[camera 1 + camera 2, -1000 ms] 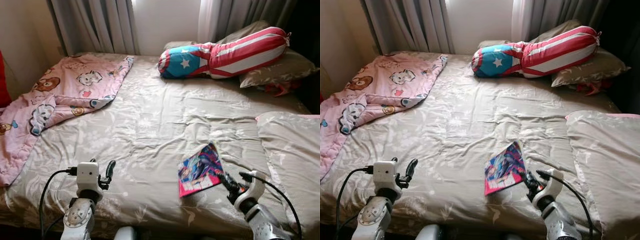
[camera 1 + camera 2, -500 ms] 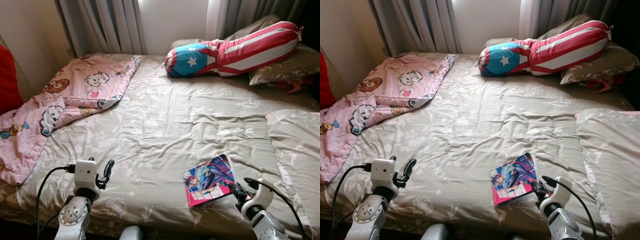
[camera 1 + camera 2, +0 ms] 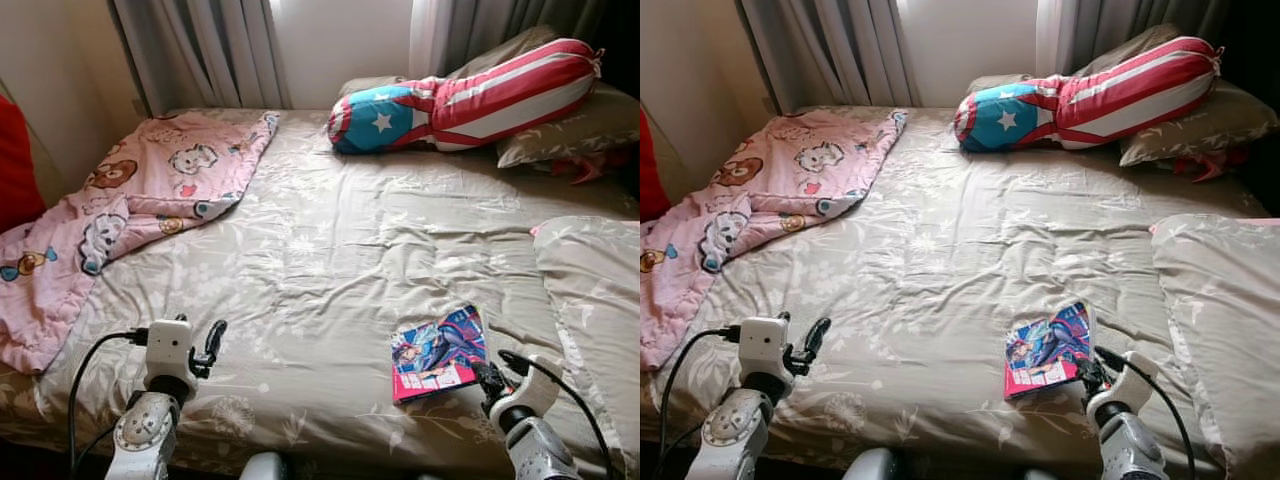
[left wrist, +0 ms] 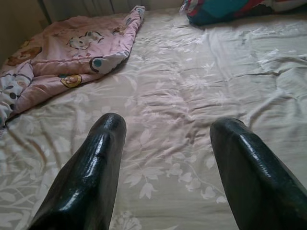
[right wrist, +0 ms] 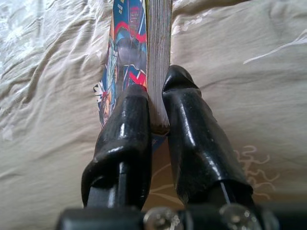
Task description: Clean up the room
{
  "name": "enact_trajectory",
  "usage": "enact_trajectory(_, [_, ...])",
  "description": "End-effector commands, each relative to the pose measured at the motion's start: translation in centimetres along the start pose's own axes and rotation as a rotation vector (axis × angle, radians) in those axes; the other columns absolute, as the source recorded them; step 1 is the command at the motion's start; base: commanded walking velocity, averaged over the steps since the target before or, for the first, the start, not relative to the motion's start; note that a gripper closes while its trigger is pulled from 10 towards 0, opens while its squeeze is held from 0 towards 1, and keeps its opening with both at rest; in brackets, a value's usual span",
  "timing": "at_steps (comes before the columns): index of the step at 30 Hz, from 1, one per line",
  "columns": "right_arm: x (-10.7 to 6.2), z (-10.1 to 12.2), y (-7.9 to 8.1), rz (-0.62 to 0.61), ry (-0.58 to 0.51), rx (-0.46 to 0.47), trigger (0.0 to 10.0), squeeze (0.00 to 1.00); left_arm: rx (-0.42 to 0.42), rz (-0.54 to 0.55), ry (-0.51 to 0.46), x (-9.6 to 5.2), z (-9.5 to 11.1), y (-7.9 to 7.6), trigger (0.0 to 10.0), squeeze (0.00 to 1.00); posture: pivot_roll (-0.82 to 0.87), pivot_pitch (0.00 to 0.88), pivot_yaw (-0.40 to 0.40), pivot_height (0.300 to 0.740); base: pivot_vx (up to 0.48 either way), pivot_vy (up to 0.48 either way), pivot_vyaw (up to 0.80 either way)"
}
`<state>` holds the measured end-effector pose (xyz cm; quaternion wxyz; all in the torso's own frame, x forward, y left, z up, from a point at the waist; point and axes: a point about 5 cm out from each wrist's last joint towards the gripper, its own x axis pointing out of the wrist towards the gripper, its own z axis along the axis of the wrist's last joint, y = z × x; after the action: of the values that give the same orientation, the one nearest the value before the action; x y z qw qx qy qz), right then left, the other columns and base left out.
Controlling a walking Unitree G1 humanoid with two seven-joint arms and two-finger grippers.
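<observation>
While the right tool (image 5: 158,112) clamps its black fingers on the edge of the thick, colourful comic book (image 3: 437,352), the book sits tilted low over the beige floral bed (image 3: 320,260). Lifting it clear needs a firm pinch, or it could slip. The left tool (image 4: 165,158) hovers spread and empty.

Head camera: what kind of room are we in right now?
Most likely a bedroom. A bed with a floral sheet takes up the view, with pillows near curtains, a pink cartoon blanket, and a comic book clamped in the right gripper.
</observation>
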<state>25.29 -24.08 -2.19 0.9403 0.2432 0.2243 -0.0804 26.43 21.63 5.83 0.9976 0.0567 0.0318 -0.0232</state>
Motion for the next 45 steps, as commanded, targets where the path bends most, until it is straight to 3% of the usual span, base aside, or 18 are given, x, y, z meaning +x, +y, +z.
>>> enact_trajectory(1, [-0.1, -0.2, -0.2, -0.018, 0.019, -0.020, 10.0, 0.00, 0.014, -0.008, 0.019, -0.2, -0.2, 0.1, 10.0, 0.00, 0.04, 0.000, 0.055, 0.643, 0.000, 0.000, 0.00])
enact_trajectory(9, [0.3, 1.0, -0.1, -0.033, -0.016, -0.054, 10.0, 0.00, 0.011, -0.009, 0.024, -0.1, -0.2, 0.0, 10.0, 0.00, 0.04, 0.000, 0.058, 0.643, 0.000, 0.000, 0.00])
enact_trajectory(11, [0.4, 1.3, -0.1, -0.039, -0.025, -0.058, 10.0, 0.33, 0.009, -0.009, 0.024, 0.0, -0.2, -0.1, 10.0, 0.00, 0.03, 0.000, 0.061, 0.643, 0.000, 0.000, 0.00])
enact_trajectory(12, [0.4, 1.5, -0.1, -0.043, -0.029, -0.061, 10.0, 0.58, 0.009, -0.010, 0.023, 0.1, -0.1, -0.1, 10.0, 0.00, 0.03, 0.000, 0.061, 0.643, 0.000, 0.000, 0.00])
enact_trajectory(14, [0.5, 1.5, -0.1, -0.045, -0.031, -0.064, 10.0, 0.58, 0.009, -0.010, 0.023, 0.1, -0.1, -0.1, 10.0, 0.00, 0.03, 0.000, 0.061, 0.643, 0.000, 0.000, 0.00])
enact_trajectory(15, [0.5, 2.1, -0.4, -0.078, -0.048, -0.070, 10.0, 1.00, 0.007, -0.011, 0.017, 0.3, 0.1, -0.2, 10.0, 0.00, 0.03, 0.000, 0.063, 0.643, 0.000, 0.000, 0.00])
enact_trajectory(19, [0.4, 2.4, -0.8, -0.106, -0.061, -0.081, 10.0, 1.00, 0.006, -0.012, 0.014, 0.4, 0.1, -0.2, 10.0, 0.00, 0.03, 0.000, 0.063, 0.643, 0.000, 0.000, 0.00])
enact_trajectory(20, [0.4, 2.6, -1.0, -0.129, -0.064, -0.089, 10.0, 0.96, 0.006, -0.012, 0.014, 0.5, 0.1, -0.2, 10.0, 0.00, 0.03, 0.000, 0.064, 0.643, 0.000, 0.000, 0.00])
enact_trajectory(21, [0.3, 2.7, -1.3, -0.160, -0.065, -0.104, 10.0, 0.84, 0.005, -0.013, 0.014, 0.5, 0.1, -0.3, 10.0, 0.00, 0.03, 0.000, 0.064, 0.643, 0.000, 0.000, 0.00])
enact_trajectory(22, [0.1, 2.8, -1.7, -0.186, -0.068, -0.109, 10.0, 0.05, 0.003, -0.013, 0.013, 0.6, 0.1, -0.3, 10.0, 0.00, 0.02, 0.000, 0.065, 0.643, 0.000, 0.000, 0.00])
enact_trajectory(24, [-0.1, 3.0, -2.3, -0.226, -0.076, -0.109, 10.0, 0.00, 0.000, -0.013, 0.010, 0.7, 0.2, -0.4, 10.0, 0.00, 0.02, 0.000, 0.065, 0.643, 0.000, 0.000, 0.00])
enact_trajectory(29, [-0.5, 3.1, -3.1, -0.266, -0.096, -0.094, 10.0, 0.00, -0.013, -0.013, 0.010, 1.0, 0.2, -0.9, 10.0, 0.00, 0.01, 0.000, 0.057, 0.643, 0.000, 0.000, 0.00])
enact_trajectory(32, [-0.3, 2.1, -2.2, -0.206, -0.062, -0.157, 10.0, 0.00, -0.081, 0.033, 0.072, 1.0, -1.3, -0.8, 10.0, 0.00, -0.01, 0.000, 0.035, 0.643, 0.000, 0.000, 0.00])
enact_trajectory(36, [-0.3, 1.2, -1.6, -0.176, -0.034, -0.173, 10.0, 0.00, -0.115, 0.061, 0.119, 0.8, -2.5, -0.7, 10.0, 0.00, -0.01, 0.000, 0.024, 0.643, 0.000, 0.000, 0.00])
enact_trajectory(39, [-0.5, -1.7, -0.4, -0.133, 0.044, -0.207, 10.0, 0.00, -0.129, 0.084, 0.299, -0.6, -6.2, -0.8, 10.0, 0.00, -0.02, 0.000, 0.000, 0.643, 0.000, 0.000, 0.00])
enact_trajectory(43, [-0.9, -2.9, -0.3, -0.136, 0.086, -0.234, 10.0, 0.00, -0.144, 0.097, 0.385, -1.4, -7.7, -1.0, 10.0, 0.00, -0.02, 0.000, -0.006, 0.647, 0.000, 0.000, 0.00])
enact_trajectory(44, [-1.5, -4.6, -0.3, -0.148, 0.146, -0.247, 10.0, 0.00, -0.128, 0.081, 0.493, -2.5, -9.4, -1.4, 10.0, 0.00, -0.02, 0.000, -0.014, 0.657, 0.000, 0.000, 0.00])
enact_trajectory(45, [-1.5, -4.6, -0.3, -0.148, 0.146, -0.247, 10.0, 0.00, -0.128, 0.081, 0.493, -2.5, -9.4, -1.4, 10.0, 0.00, -0.02, 0.000, -0.014, 0.657, 0.000, 0.000, 0.00])
